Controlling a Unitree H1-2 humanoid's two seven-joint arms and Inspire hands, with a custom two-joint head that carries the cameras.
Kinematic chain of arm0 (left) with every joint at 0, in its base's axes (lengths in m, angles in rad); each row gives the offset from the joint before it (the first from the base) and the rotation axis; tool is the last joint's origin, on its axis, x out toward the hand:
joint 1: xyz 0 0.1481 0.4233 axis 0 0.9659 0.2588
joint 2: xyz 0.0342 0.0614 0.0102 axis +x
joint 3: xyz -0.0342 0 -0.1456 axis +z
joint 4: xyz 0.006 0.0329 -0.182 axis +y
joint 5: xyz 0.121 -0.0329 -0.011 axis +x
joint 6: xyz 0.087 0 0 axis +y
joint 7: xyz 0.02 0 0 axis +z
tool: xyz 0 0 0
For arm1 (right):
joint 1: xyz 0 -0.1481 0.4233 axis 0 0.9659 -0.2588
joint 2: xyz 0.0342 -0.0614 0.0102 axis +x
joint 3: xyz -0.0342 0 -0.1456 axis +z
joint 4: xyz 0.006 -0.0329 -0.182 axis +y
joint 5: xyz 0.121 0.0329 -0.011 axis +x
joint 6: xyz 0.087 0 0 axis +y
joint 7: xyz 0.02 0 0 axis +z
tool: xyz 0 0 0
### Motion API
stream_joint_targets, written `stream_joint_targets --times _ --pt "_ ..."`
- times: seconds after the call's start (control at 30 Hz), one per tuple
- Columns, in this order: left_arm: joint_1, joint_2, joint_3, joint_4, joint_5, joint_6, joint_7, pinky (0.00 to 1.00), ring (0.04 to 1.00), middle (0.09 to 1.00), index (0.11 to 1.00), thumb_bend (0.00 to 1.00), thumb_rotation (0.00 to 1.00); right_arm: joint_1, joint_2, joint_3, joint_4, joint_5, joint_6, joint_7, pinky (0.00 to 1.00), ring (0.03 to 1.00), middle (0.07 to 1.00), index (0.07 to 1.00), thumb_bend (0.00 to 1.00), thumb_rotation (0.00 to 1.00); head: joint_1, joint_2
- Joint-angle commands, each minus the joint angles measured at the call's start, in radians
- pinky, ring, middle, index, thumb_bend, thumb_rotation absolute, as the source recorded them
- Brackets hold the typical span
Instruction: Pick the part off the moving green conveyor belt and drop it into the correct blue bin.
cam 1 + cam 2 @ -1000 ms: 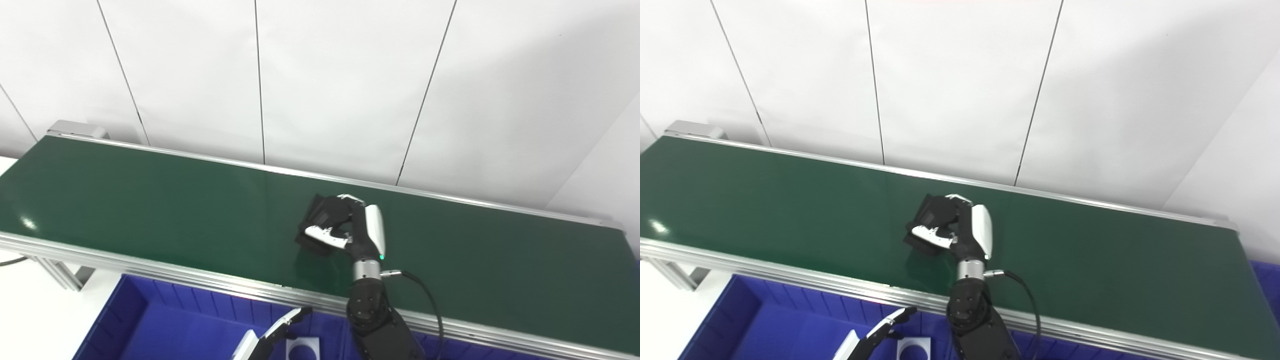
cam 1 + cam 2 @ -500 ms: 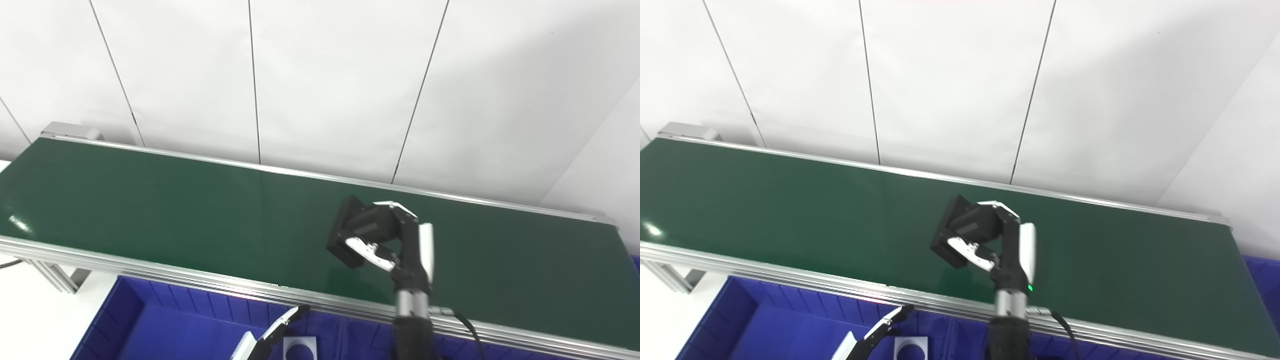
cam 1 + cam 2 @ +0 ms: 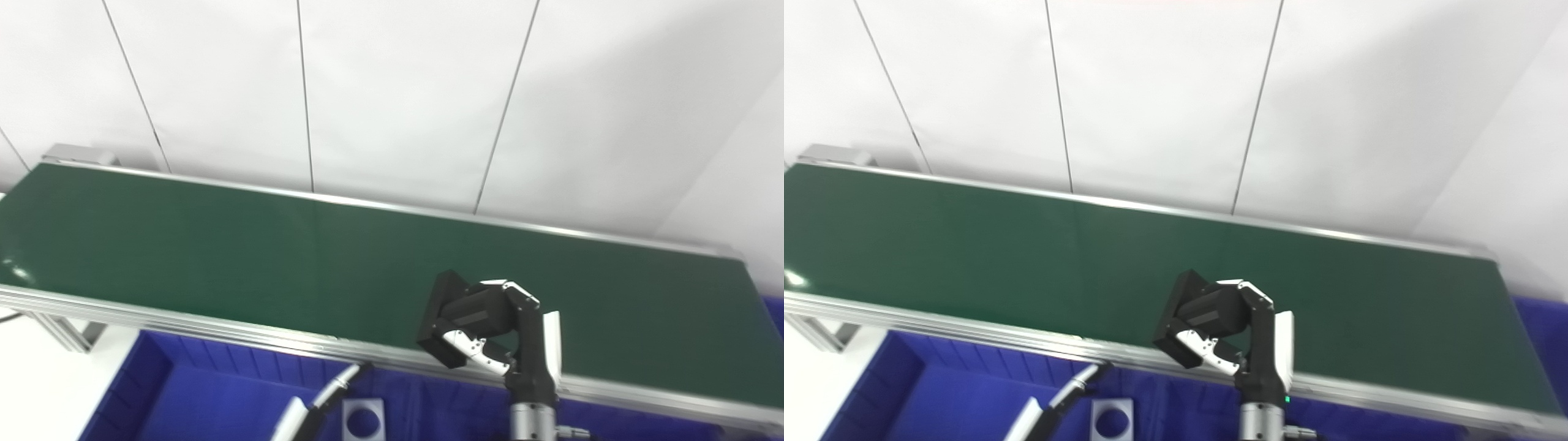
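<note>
My right hand [image 3: 511,334] is shut on a black block-shaped part [image 3: 446,320] and holds it above the near edge of the green conveyor belt [image 3: 214,257]. The same hand [image 3: 1252,343] and part [image 3: 1185,327] show in the right eye view. My left hand [image 3: 309,416] is low at the bottom edge over the blue bin [image 3: 202,398]; only a little of it shows, so I cannot tell whether it is open. A grey square plate with a round hole [image 3: 362,419] lies in that bin.
The belt's silver near rail [image 3: 184,318] runs between the belt and the bins. A second blue bin [image 3: 1540,331] shows at the right end of the belt. A white panelled wall [image 3: 392,92] stands behind the belt.
My right hand has lifted the black part off the belt and carried it right and toward the near rail. The camera has shifted a little. The left hand has stayed at about the same height in the picture.
</note>
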Motion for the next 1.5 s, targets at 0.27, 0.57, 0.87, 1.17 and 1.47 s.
stream_joint_targets --times 0.27,0.57,0.87,1.17,1.47 --pt "0.011 0.013 0.071 -0.059 -0.012 -0.028 -0.064 0.78 0.878 0.915 0.893 0.67 0.74 0.114 -0.008 0.007 -0.037 -0.037 -0.065 -0.024 0.42 0.494 0.486 0.492 0.52 0.0 -0.012 0.049" --pt "0.009 0.014 0.102 -0.071 -0.011 -0.028 -0.071 0.75 0.863 0.905 0.885 0.67 0.7 0.166 0.002 0.007 -0.012 -0.057 -0.046 -0.042 0.44 0.512 0.482 0.497 0.52 0.0 -0.028 0.09" --pt "0.019 0.009 0.143 -0.086 -0.019 -0.028 -0.108 0.76 0.864 0.902 0.884 0.7 0.74 0.198 -0.009 -0.003 0.062 -0.13 -0.035 -0.093 0.48 0.537 0.501 0.482 0.52 0.0 -0.038 0.117" --pt "0.035 0.0 0.177 -0.11 -0.032 -0.028 -0.155 0.78 0.868 0.904 0.886 0.68 0.71 0.167 -0.06 0.01 0.148 -0.263 0.016 -0.101 0.56 0.642 0.539 0.469 0.51 0.0 -0.028 0.124" --pt "0.051 -0.011 0.209 -0.118 -0.037 -0.028 -0.19 0.78 0.865 0.9 0.881 0.67 0.69 0.135 -0.1 0.057 0.158 -0.301 0.118 0.02 0.85 0.905 0.874 0.816 0.63 0.24 -0.025 0.125"
